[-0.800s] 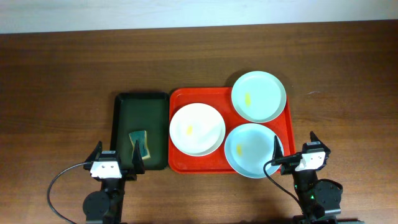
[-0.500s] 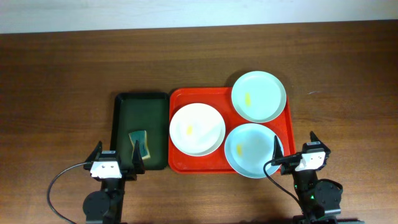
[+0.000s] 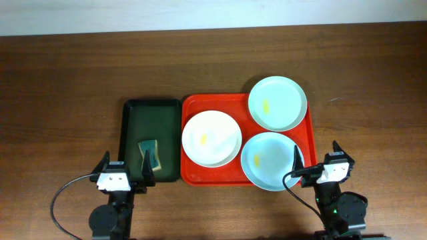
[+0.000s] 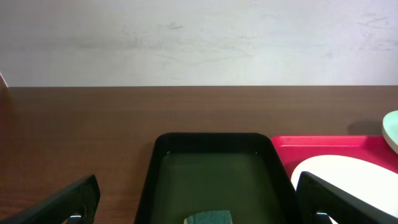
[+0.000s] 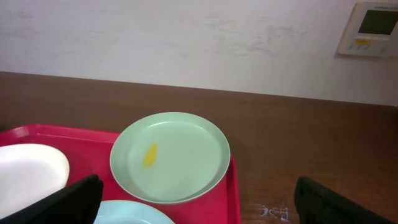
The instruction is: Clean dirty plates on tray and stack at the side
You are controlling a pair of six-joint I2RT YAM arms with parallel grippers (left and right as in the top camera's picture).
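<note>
All three plates sit on the red tray (image 3: 200,105): the white plate (image 3: 211,138) on its left side, one pale blue-green plate (image 3: 277,103) at the far right corner and the other blue-green plate (image 3: 271,161) nearest me, each with a yellow smear near its middle. Just left of that tray lies the dark green tray (image 3: 152,123), with the sponge (image 3: 151,153) at its near end. My left gripper (image 3: 125,160) and right gripper (image 3: 315,150) hang at the near edge of the table (image 3: 67,80), fingers spread wide, holding nothing. I judge the sponge comes first: I would drop my left fingers straight over it, pinch across its short sides, and steady a plate's rim with my right so the wiping does not slide it. Both blue-green plates seem to ride over the red rim, though I cannot tell how they rest. My left wrist view cuts off most of the sponge, and my right finger covers part of the nearest plate from above.
</note>
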